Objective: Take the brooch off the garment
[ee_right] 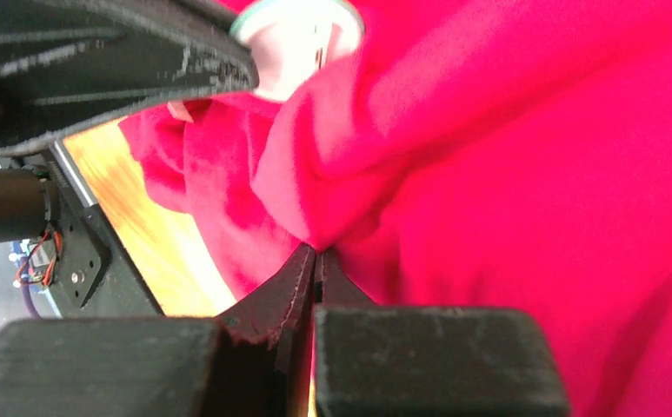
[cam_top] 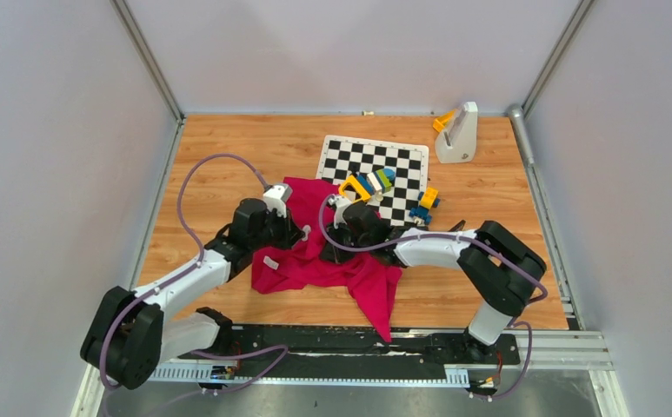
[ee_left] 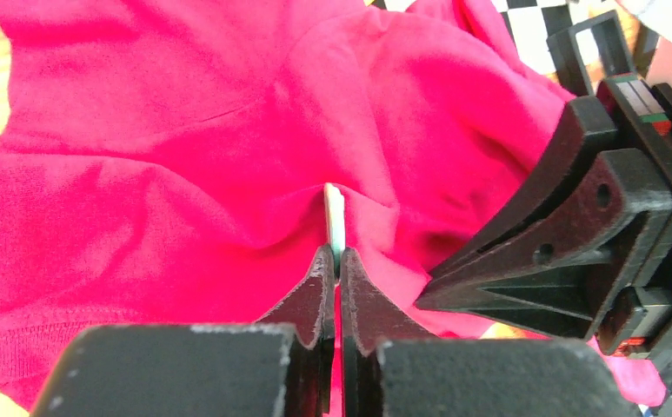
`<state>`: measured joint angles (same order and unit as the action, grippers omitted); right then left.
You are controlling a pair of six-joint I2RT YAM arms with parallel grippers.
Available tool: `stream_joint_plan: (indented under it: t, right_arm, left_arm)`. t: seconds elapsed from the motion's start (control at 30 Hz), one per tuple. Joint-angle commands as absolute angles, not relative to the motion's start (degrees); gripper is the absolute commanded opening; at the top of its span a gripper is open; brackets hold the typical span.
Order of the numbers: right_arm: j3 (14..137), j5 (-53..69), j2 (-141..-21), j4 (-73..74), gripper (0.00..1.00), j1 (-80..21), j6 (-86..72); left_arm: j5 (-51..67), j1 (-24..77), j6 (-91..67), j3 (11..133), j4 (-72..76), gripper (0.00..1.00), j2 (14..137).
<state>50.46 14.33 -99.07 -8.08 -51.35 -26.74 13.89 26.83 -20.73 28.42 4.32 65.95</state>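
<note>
The magenta garment (cam_top: 332, 261) lies crumpled at the table's middle, between both arms. In the left wrist view the pale brooch (ee_left: 335, 221) stands edge-on against the garment (ee_left: 167, 174), and my left gripper (ee_left: 336, 261) is shut on its lower edge. In the right wrist view the brooch (ee_right: 293, 39) shows as a whitish disc at the top, partly behind a left finger (ee_right: 141, 61). My right gripper (ee_right: 316, 258) is shut on a fold of the garment (ee_right: 532, 174) just below it. From above, the left gripper (cam_top: 297, 233) and right gripper (cam_top: 328, 239) meet over the cloth.
A black-and-white chequered board (cam_top: 375, 165) lies behind the garment with coloured toy blocks (cam_top: 375, 182) on its near edge. A white stand (cam_top: 456, 135) is at the back right. The wooden table (cam_top: 228, 148) ends at a black rail (cam_top: 349, 343) in front.
</note>
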Motion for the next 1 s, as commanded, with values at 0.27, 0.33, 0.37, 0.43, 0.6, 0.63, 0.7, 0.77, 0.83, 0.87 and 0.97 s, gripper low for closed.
stream_joint_plan:
  t: [0.27, 0.33, 0.37, 0.43, 0.6, 0.63, 0.7, 0.77, 0.83, 0.87, 0.97]
  right_arm:
    - [45.19, 12.6, -85.29, -10.59, 0.19, -51.61, -26.98]
    - [45.02, 13.02, -82.06, -9.64, 0.3, -50.89, -27.75]
    - [44.82, 13.92, -80.23, -9.38, 0.33, -49.97, -28.57]
    - [44.3, 16.57, -77.04, -9.36, 0.41, -47.48, -31.19]
    - [42.88, 26.46, -73.54, -15.29, 0.67, -40.85, -42.63]
    - [42.81, 27.56, -73.68, -16.81, 0.69, -40.11, -44.63]
    - [43.24, 28.89, -74.33, -18.96, 0.71, -39.14, -48.45]
    - [43.46, 29.94, -75.33, -21.64, 0.7, -38.5, -51.86]
    - [44.08, 31.29, -76.7, -24.26, 0.67, -38.22, -54.34]
    - [44.64, 31.63, -77.56, -24.87, 0.65, -38.23, -55.55]
    - [44.93, 32.73, -80.51, -28.63, 0.6, -38.21, -59.13]
  left_arm:
    - [15.48, 25.84, -32.15, 29.28, 13.49, 0.0, 59.44]
    - [16.44, 25.84, -33.22, 28.96, 14.94, 0.0, 58.68]
    - [16.83, 25.84, -33.53, 28.42, 16.13, 0.0, 57.89]
    - [17.58, 25.84, -34.17, 27.79, 17.02, 0.0, 56.51]
    - [20.65, 25.84, -36.93, 26.37, 19.53, 0.0, 52.54]
    - [21.0, 25.84, -37.54, 25.75, 20.88, 0.0, 51.41]
    - [21.83, 25.84, -39.29, 25.03, 22.56, 0.0, 49.99]
    - [22.27, 25.8, -40.52, 24.78, 23.22, 0.0, 49.07]
    - [22.49, 25.76, -41.13, 24.86, 23.36, 0.0, 48.75]
    - [22.58, 25.75, -41.59, 24.82, 23.63, 0.0, 48.55]
    - [22.77, 25.75, -43.69, 24.08, 26.31, 0.0, 47.83]
